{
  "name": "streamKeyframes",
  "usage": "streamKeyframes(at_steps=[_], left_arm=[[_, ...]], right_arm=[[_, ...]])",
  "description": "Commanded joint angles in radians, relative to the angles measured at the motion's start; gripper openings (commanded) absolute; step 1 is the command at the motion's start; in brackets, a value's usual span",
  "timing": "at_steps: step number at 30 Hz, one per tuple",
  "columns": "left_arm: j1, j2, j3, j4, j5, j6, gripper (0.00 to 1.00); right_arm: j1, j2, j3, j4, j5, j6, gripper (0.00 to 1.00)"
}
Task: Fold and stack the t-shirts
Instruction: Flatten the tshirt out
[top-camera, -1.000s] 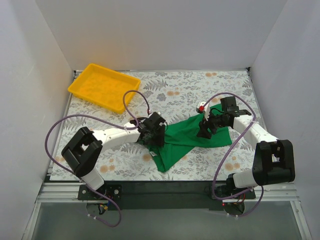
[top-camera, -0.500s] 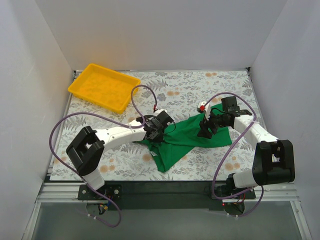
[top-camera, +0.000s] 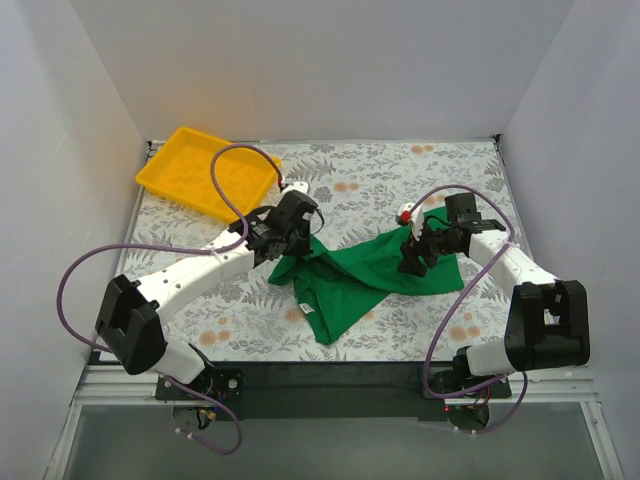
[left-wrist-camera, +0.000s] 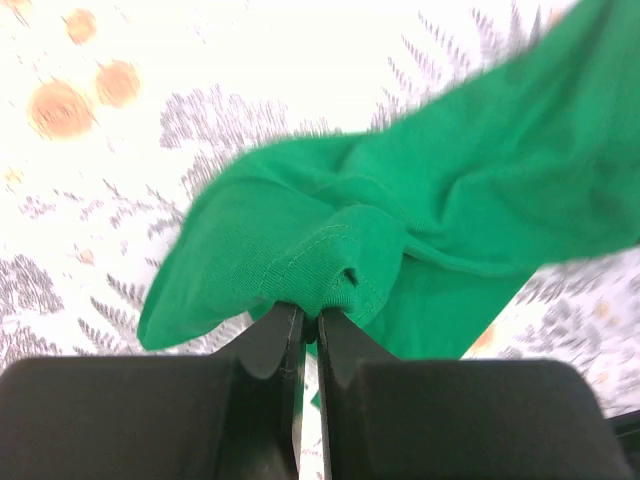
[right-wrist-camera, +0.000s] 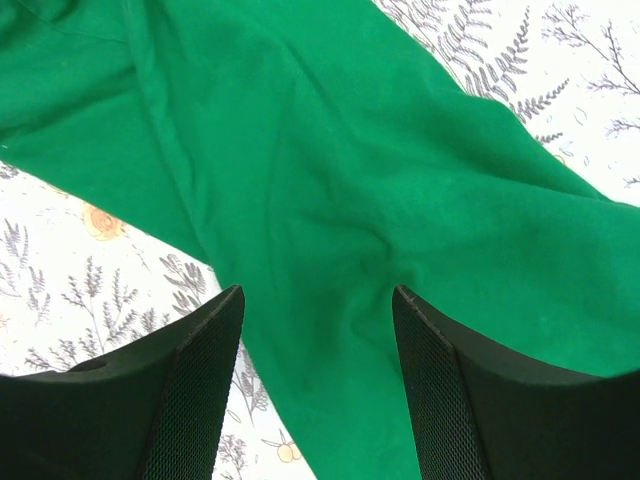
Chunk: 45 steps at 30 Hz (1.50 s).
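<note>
The bright green t-shirt (top-camera: 375, 268) lies crumpled and stretched across the middle right of the flowered table. My left gripper (top-camera: 291, 248) is shut on a hemmed edge of the t-shirt (left-wrist-camera: 330, 270) and holds it lifted at the shirt's left end. My right gripper (top-camera: 411, 262) is open and empty, hovering just above the shirt's right part (right-wrist-camera: 330, 200), its fingers (right-wrist-camera: 200, 370) spread over the cloth.
A yellow plastic tray (top-camera: 175, 176) stands at the back left of the table, empty. White walls close the table at the back and both sides. Purple cables loop over both arms.
My left gripper has risen and moved back and to the left, pulling the shirt's left edge with it. The right gripper has stayed over the shirt's right part.
</note>
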<state>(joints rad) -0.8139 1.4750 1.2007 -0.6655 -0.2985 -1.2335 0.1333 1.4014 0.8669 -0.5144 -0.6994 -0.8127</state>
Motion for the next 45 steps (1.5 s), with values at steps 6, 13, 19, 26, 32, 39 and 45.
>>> streamKeyframes(at_steps=[6, 13, 19, 26, 32, 39, 45], left_arm=[[0.189, -0.035, 0.083, 0.098, 0.205, 0.031, 0.00], [0.217, 0.018, 0.145, 0.098, 0.246, 0.042, 0.00], [0.234, 0.019, 0.154, 0.099, 0.265, 0.045, 0.00], [0.243, 0.007, 0.143, 0.104, 0.282, 0.045, 0.00], [0.248, -0.004, 0.138, 0.106, 0.289, 0.045, 0.00], [0.252, -0.016, 0.135, 0.106, 0.294, 0.045, 0.00], [0.256, -0.027, 0.125, 0.107, 0.297, 0.042, 0.00]], right_arm=[[-0.011, -0.030, -0.029, 0.010, 0.089, -0.055, 0.68], [-0.026, -0.013, -0.020, 0.010, 0.159, -0.074, 0.68], [-0.024, -0.036, -0.061, -0.009, 0.138, -0.101, 0.68], [-0.024, -0.013, -0.111, -0.018, 0.238, -0.146, 0.67], [-0.026, -0.021, -0.140, -0.010, 0.300, -0.160, 0.65], [-0.024, -0.041, -0.160, -0.003, 0.316, -0.160, 0.63], [-0.024, -0.016, -0.169, 0.017, 0.308, -0.148, 0.59]])
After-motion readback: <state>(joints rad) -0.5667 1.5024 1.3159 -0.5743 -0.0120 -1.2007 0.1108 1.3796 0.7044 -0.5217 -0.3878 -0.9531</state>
